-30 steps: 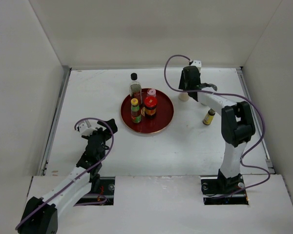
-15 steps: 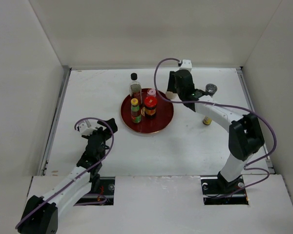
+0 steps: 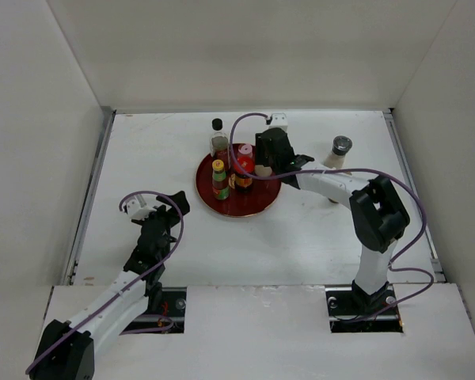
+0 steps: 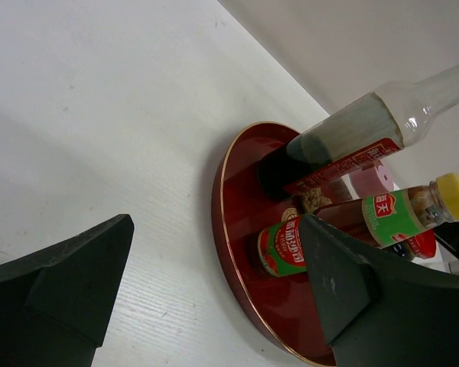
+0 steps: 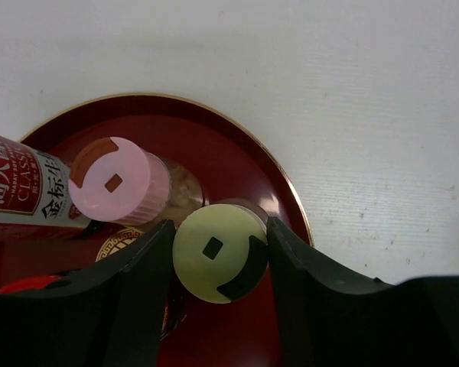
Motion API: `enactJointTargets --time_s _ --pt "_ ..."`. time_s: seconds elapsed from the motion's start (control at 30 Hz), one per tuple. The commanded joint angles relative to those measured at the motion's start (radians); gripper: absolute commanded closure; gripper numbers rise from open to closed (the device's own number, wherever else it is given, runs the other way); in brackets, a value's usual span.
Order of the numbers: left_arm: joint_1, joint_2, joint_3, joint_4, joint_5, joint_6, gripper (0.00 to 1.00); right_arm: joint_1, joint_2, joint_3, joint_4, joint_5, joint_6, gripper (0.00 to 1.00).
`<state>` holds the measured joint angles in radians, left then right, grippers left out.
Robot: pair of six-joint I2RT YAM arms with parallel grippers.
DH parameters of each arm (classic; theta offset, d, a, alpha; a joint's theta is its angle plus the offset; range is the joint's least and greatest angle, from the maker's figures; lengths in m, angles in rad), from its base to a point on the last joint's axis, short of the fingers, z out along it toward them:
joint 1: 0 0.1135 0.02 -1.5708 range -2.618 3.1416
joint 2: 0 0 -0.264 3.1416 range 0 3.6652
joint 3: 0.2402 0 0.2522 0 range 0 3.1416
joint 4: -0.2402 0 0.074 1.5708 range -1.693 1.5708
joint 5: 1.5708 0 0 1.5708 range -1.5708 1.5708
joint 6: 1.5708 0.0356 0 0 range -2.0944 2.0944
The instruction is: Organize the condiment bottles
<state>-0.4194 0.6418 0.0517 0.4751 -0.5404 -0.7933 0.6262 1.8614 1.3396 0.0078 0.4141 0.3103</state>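
My right gripper [image 3: 263,168] [image 5: 220,231] is shut on a small bottle with a yellow-green cap [image 5: 214,248]. It holds the bottle over the right side of the round red tray [image 3: 257,202] [image 5: 237,164], right next to the pink-capped bottle [image 5: 116,183] [image 3: 245,150]. I cannot tell whether the held bottle touches the tray. On the tray stand a tall clear glass bottle with a black cap [image 3: 218,138] [image 4: 352,130], a yellow-capped bottle [image 3: 220,180] [image 4: 398,214] and a red-capped jar [image 3: 244,174]. My left gripper [image 3: 157,226] [image 4: 214,229] is open and empty above the table, left of the tray.
A grey-capped shaker [image 3: 340,150] stands on the white table at the back right. White walls close in the table at the back and on both sides. My right arm stretches from its base across to the tray.
My right arm has swung left from the back right of the table to the tray, carrying the yellow-green-capped bottle. This uncovered more of the grey-capped shaker. The left arm has not moved.
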Motion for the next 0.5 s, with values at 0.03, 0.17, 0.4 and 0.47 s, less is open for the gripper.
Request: enactJointTargets --time_s 0.03,0.17,0.4,0.47 --pt "0.006 0.001 -0.004 0.045 0.017 -0.001 0.1 -0.001 -0.021 -0.023 0.075 0.041 0.026 0.39" --pt "0.006 0.002 -0.003 0.04 0.02 -0.001 0.1 -0.001 -0.047 -0.034 0.081 0.048 0.032 0.21" --pt "0.006 0.001 -0.001 0.039 0.025 -0.001 0.1 -0.07 -0.185 -0.078 0.078 0.08 0.021 0.19" --pt "0.006 -0.001 -0.004 0.039 0.022 -0.001 0.1 -0.13 -0.235 -0.115 0.086 0.087 0.023 0.14"
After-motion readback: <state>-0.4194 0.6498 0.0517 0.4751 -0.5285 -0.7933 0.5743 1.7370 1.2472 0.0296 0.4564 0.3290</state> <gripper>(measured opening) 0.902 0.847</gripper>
